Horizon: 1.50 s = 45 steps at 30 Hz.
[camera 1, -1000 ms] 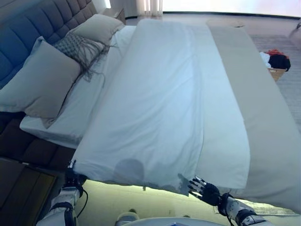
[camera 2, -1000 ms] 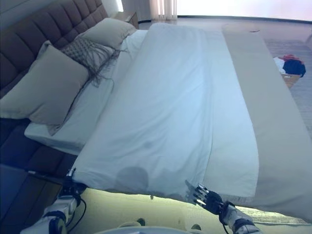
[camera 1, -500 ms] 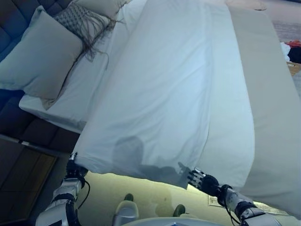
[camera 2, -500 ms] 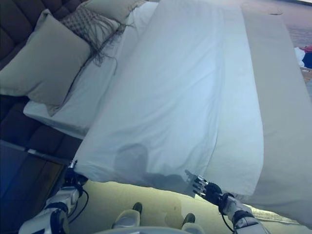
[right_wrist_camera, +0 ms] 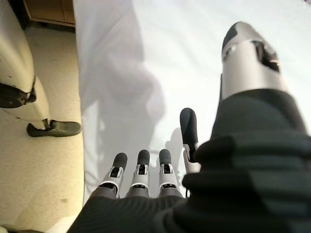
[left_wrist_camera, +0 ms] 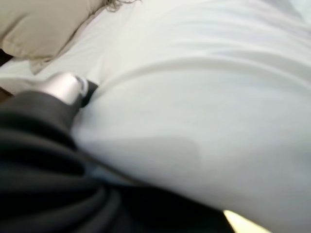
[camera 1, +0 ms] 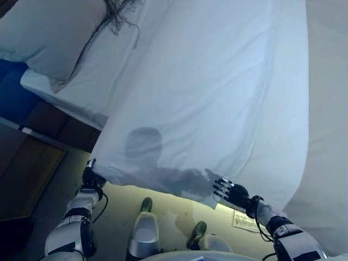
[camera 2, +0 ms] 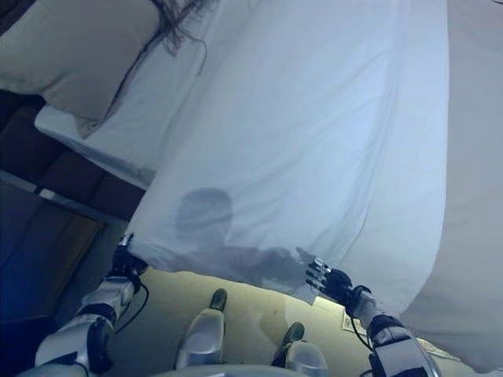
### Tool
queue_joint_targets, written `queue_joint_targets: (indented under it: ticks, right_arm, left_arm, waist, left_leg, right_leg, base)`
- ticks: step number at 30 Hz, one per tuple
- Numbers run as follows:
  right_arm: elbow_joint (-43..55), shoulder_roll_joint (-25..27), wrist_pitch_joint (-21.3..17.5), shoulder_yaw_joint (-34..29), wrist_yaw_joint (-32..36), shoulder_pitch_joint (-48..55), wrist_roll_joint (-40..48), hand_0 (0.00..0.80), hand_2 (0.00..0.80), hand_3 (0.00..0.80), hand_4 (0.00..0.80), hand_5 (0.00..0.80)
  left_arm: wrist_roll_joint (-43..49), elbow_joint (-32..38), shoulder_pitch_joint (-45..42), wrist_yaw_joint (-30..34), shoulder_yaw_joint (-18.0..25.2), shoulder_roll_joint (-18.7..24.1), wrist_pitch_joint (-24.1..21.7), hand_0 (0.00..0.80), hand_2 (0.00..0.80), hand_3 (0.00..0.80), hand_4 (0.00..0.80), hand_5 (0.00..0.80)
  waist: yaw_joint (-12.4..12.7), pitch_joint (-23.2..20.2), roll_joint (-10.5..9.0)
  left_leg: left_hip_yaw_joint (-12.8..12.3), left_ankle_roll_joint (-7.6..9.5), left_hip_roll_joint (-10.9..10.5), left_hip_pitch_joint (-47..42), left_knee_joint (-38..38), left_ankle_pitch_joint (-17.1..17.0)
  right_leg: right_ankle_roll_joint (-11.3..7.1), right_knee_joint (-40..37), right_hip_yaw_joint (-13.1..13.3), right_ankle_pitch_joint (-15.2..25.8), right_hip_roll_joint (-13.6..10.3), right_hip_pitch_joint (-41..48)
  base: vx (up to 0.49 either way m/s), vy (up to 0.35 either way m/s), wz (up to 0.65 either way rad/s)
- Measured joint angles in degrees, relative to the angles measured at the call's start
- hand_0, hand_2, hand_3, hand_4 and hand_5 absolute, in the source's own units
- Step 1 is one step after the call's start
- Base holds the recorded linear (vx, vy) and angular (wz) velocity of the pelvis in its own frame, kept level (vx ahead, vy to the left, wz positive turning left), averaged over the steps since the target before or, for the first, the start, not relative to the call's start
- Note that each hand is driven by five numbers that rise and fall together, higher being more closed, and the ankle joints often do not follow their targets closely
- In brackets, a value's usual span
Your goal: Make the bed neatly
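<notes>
My left hand (camera 1: 92,178) sits at the near corner of the white duvet (camera 1: 217,92), and its wrist view shows cloth pressed right against the hand, with the fingers clamped on it. My right hand (camera 1: 228,191) is just beside the duvet's hanging lower edge with its fingers (right_wrist_camera: 140,164) straight in a row and the thumb (right_wrist_camera: 248,53) standing apart; the white cloth lies directly past the fingertips, and I read that hand as open with nothing clearly pinched in it. Outward from both hands the duvet stretches away over the bed, fairly smooth with a few long creases, its near edge drooping off the mattress between the two hands. Beyond my left hand a strip of bare sheet (camera 1: 92,92) shows, and past that a beige pillow (camera 1: 49,32) against the headboard. Off beyond my right hand a beige cover (camera 1: 326,136) runs along the far side. I judge this as the spreading step: the next move is for my left hand to open and let go of the duvet.
</notes>
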State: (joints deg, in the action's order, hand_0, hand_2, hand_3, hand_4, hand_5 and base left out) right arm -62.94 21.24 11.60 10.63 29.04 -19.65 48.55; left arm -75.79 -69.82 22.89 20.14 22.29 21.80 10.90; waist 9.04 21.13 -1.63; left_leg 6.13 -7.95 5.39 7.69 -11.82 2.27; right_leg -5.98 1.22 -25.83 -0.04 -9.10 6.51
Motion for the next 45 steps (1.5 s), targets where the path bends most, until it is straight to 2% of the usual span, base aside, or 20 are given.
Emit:
queue_joint_targets:
  ticks: [2,3,4,5,9,12,15,18,25,34,36,39,45]
  right_arm:
    - [0.73,0.10,0.46,-0.01,-0.35,-0.60,0.00,0.000,0.000,0.000,0.000,0.000]
    - [1.53,0.23,0.94,-0.02,-0.70,-0.67,0.00,0.000,0.000,0.000,0.000,0.000]
    - [1.75,0.40,1.23,-0.09,-0.91,-0.92,0.00,0.000,0.000,0.000,0.000,0.000]
    - [1.75,0.52,1.36,-0.21,-1.06,-1.05,0.00,0.000,0.000,0.000,0.000,0.000]
    - [1.97,1.69,2.25,-0.19,-1.16,-2.58,0.00,0.000,0.000,0.000,0.000,0.000]
    - [3.29,2.81,2.59,-0.20,-1.09,-3.54,0.18,0.000,0.000,0.000,0.000,0.000]
    - [5.28,3.46,3.51,-0.27,-1.05,-4.02,0.49,0.000,0.000,0.000,0.000,0.000]
    - [5.61,3.99,4.15,-0.77,-1.02,-4.19,0.48,0.000,0.000,0.000,0.000,0.000]
    - [5.70,5.57,5.07,-1.00,0.72,-4.76,0.39,0.000,0.000,0.000,0.000,0.000]
    - [6.67,6.15,5.50,-1.02,0.83,-5.94,0.60,0.000,0.000,0.000,0.000,0.000]
    - [6.61,6.16,5.48,-0.97,1.04,-5.50,0.62,0.000,0.000,0.000,0.000,0.000]
    - [6.71,6.12,5.45,-1.04,1.15,-4.70,0.62,0.000,0.000,0.000,0.000,0.000]
    - [6.76,3.28,4.35,-3.86,0.44,-0.81,0.66,0.000,0.000,0.000,0.000,0.000]
  left_arm:
    - [-0.56,1.31,0.28,-0.42,-0.87,0.00,-0.50,0.800,0.800,0.800,0.800,0.800]
    - [-1.37,1.88,0.48,-0.92,-0.88,0.01,-0.76,0.665,0.665,0.665,0.665,0.665]
    - [-1.76,2.18,0.95,-1.25,-0.89,0.01,-1.08,0.198,0.198,0.198,0.198,0.198]
    - [-2.05,2.27,1.19,-1.53,-0.89,0.01,-1.35,0.000,0.000,0.000,0.000,0.000]
    - [-4.56,1.06,0.36,-3.36,-0.88,0.92,-2.58,0.000,0.000,0.000,0.000,0.000]
    - [-5.10,1.05,-1.41,-4.42,-0.88,2.51,-3.52,0.000,0.000,0.000,0.000,0.000]
    - [-8.12,0.64,-3.65,-6.76,-0.84,3.78,-5.43,0.000,0.000,0.000,0.000,0.000]
    - [-8.87,0.74,-7.19,-7.82,-0.84,3.86,-6.71,0.000,0.000,0.000,0.000,0.000]
    - [-10.85,0.84,-10.80,-8.05,-1.94,3.29,-6.83,0.000,0.000,0.000,0.000,0.000]
    - [-11.07,-1.00,-11.72,-6.86,-2.04,1.75,-6.39,0.000,0.000,0.000,0.000,0.000]
    - [-10.91,-1.21,-11.88,-6.30,-1.99,1.50,-6.26,0.000,0.000,0.000,0.000,0.000]
    - [-10.48,-1.18,-12.03,-6.02,-2.06,1.46,-6.03,0.000,0.000,0.000,0.000,0.000]
    - [-5.82,1.94,-13.55,-4.56,-3.33,1.52,-6.03,0.000,0.000,0.000,0.000,0.000]
  waist:
    - [0.01,1.17,-0.06]
    - [0.00,1.51,-0.08]
    - [-0.08,1.88,-0.06]
    - [-0.10,1.93,-0.02]
    - [0.22,4.35,0.35]
    - [1.44,5.79,0.11]
    - [1.34,6.67,0.00]
    - [1.44,6.86,-0.03]
    - [1.42,7.19,-0.40]
    - [1.46,7.23,-0.69]
    - [1.38,7.17,-0.80]
    - [1.28,7.10,-0.91]
    - [0.23,5.73,-1.86]
  left_leg:
    - [-0.13,-0.22,0.20,0.21,-1.09,0.18]
    - [-0.54,-0.38,0.34,0.82,-2.01,0.55]
    - [-1.29,-0.16,0.43,1.53,-3.08,0.90]
    - [-1.48,0.43,0.45,2.51,-4.22,1.40]
    - [-2.51,1.72,0.39,5.65,-9.58,4.62]
    - [-2.95,2.06,0.07,10.68,-15.73,6.51]
    - [-3.21,2.81,-0.56,15.72,-21.07,7.85]
    - [-3.57,3.95,-1.14,19.74,-25.34,8.92]
    - [-4.23,4.86,-1.49,26.76,-31.80,9.32]
    - [-3.17,4.43,-0.58,28.94,-35.32,9.43]
    - [-2.94,3.86,-0.29,28.72,-35.22,9.77]
    - [-3.52,3.90,0.34,26.99,-34.71,9.62]
    - [-5.25,3.61,0.96,20.57,-29.26,9.12]
  right_leg:
    - [0.17,1.46,0.10,-0.70,-0.09,-0.43]
    - [0.23,2.99,0.12,-1.58,-0.27,-1.15]
    - [0.26,4.66,0.17,-2.52,-0.44,-2.04]
    - [0.38,6.57,0.23,-3.63,-0.99,-3.21]
    - [0.23,16.58,0.80,-9.01,-3.34,-7.89]
    - [-0.07,24.12,1.97,-12.30,-5.40,-13.51]
    - [0.24,31.23,3.51,-14.82,-7.69,-19.26]
    - [0.18,36.54,5.24,-15.88,-9.47,-24.01]
    - [0.09,44.20,8.19,-16.90,-11.13,-32.00]
    - [1.61,49.24,8.24,-18.70,-11.28,-34.48]
    - [1.48,49.54,8.14,-19.26,-11.24,-34.33]
    - [2.02,49.36,8.10,-19.45,-11.00,-32.94]
    - [1.43,44.09,8.14,-18.57,-10.08,-27.77]
  base:
    - [-0.100,0.092,-0.03]
    - [-0.084,0.104,-0.02]
    - [-0.071,0.104,0.00]
    - [-0.071,0.103,0.04]
    - [-0.081,0.058,0.04]
    - [-0.137,0.082,-0.08]
    - [-0.122,0.114,-0.01]
    - [-0.095,0.100,-0.04]
    - [-0.052,0.026,-0.02]
    - [-0.017,-0.074,0.01]
    - [0.055,-0.112,-0.01]
    - [0.080,-0.084,-0.04]
    - [0.119,-0.076,-0.10]
